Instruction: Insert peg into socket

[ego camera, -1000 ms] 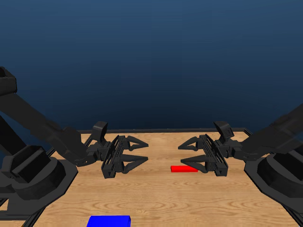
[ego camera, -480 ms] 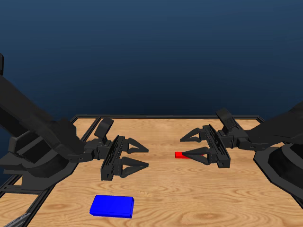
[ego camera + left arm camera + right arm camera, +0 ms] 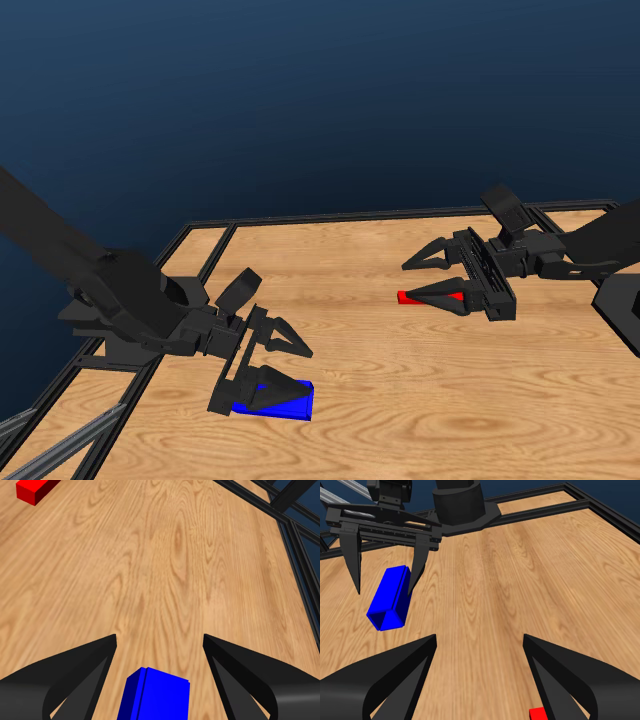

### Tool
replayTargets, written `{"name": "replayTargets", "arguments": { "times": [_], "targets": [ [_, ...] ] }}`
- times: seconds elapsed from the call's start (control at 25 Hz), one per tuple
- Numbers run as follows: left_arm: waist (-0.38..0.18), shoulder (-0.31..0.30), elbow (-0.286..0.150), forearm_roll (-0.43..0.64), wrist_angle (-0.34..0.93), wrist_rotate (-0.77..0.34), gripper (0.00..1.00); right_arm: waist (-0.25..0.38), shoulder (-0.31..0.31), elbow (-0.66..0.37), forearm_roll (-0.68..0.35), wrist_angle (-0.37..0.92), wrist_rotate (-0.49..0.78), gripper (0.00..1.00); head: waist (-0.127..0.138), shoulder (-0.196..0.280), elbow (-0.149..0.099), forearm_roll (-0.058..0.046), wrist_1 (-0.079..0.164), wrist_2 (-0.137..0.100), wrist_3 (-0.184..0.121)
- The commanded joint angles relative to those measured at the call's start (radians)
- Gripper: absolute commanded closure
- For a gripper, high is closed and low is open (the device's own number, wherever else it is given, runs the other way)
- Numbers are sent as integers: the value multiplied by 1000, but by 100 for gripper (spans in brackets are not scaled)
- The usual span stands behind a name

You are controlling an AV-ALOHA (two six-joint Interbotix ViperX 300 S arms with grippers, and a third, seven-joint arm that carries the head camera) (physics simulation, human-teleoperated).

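left pincer (image 3: 285,365) lowered over socket (image 3: 290,401)

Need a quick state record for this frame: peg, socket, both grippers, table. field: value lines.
peg: red bar, flat on the table, partly hidden behind the right gripper's lower jaw in the head view
socket: blue block, flat on the table, below the left gripper
left gripper: open, jaws either side of the socket, not closed on it
right gripper: open, beside the peg, holding nothing
table: wooden, black frame
insertion: not started; peg and socket apart

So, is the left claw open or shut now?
Open. Its jaws on the left claw stand wide apart, with the blue socket between them, untouched.
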Motion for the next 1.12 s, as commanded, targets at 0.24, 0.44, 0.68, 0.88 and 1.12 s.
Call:
{"name": "replayTargets", "arguments": {
  "times": [0.24, 0.44, 0.68, 0.88, 1.12],
  "targets": [
    [-81, 86, 39, -27, 84, -154, 0, -21, -15, -9, -6, -25, 19, 0, 16, 35, -33, 4, 2, 12, -41],
    [-117, 115, 30, 17, 51, -303, 0, -45, -7, -4, -6, -19, 40, 0, 26, 51, -45, 7, 0, 18, -66],
    [-165, 177, -9, 94, 67, -435, 0, -75, 18, 24, -10, -24, 80, 0, 35, 68, -60, 9, 0, 21, -83],
    [-163, 203, -12, 102, 38, -446, 100, -95, 27, 49, -11, -22, 90, 0, 28, 73, -66, 3, -18, 11, -102],
    [-142, 121, -8, 44, -142, -291, 100, -113, 68, 90, -11, 28, 81, 0, -3, 68, -65, -11, -54, -15, -128]
  ]
}}
